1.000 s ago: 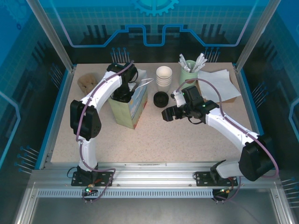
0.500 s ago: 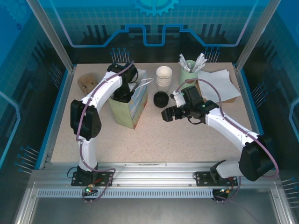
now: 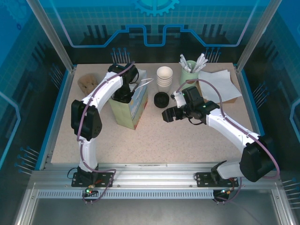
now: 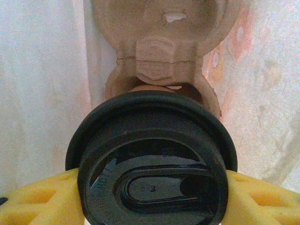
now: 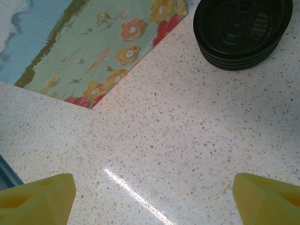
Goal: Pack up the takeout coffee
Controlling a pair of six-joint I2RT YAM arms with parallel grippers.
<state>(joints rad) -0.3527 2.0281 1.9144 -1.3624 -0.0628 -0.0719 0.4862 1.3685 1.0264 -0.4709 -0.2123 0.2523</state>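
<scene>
No change from a second ago. Left hand (image 4: 150,199) clenched on the coffee cup (image 4: 152,140) at its lid, down inside the floral bag (image 3: 129,112), above a cardboard carrier (image 4: 164,61). Right hand (image 3: 169,115) spread wide, empty, over the speckled tabletop (image 3: 187,140) near stacked black lids (image 3: 161,99). White cups (image 3: 164,77) behind. Blue panels (image 3: 154,23) and metal frame (image 3: 49,33) all around.

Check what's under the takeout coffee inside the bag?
A brown pulp cup carrier lies below the takeout coffee; its black lid hides the cup's base and the slot beneath.
</scene>
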